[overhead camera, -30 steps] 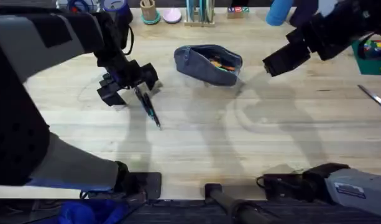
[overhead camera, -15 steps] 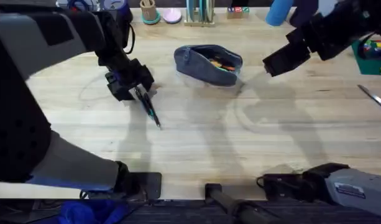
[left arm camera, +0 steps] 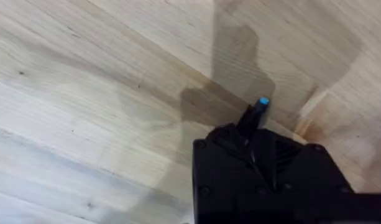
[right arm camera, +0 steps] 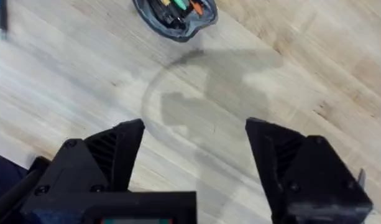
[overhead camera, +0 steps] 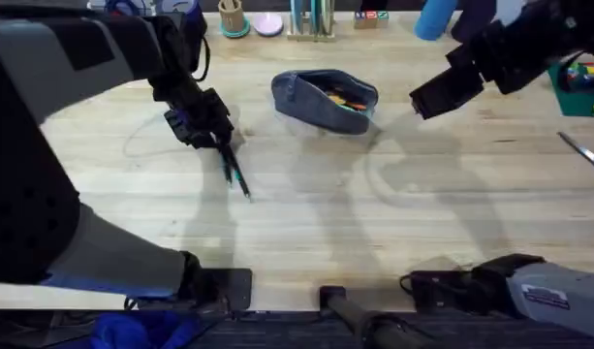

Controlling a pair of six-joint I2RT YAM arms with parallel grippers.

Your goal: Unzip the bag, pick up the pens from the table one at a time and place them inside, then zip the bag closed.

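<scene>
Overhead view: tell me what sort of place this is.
Probably a robot test bench set up as a stationery desk: a pale wooden table, an open pencil bag holding coloured items, a wooden pen holder on the far edge, scissors on the right.

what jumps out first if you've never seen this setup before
The left hand draws the eye first: it is closed on a dark pen at the left-middle of the wooden table. Next is the grey-blue bag near the table's far middle, lying unzipped with colourful items showing inside. The right hand hangs open to the right of the bag, holding nothing.
</scene>
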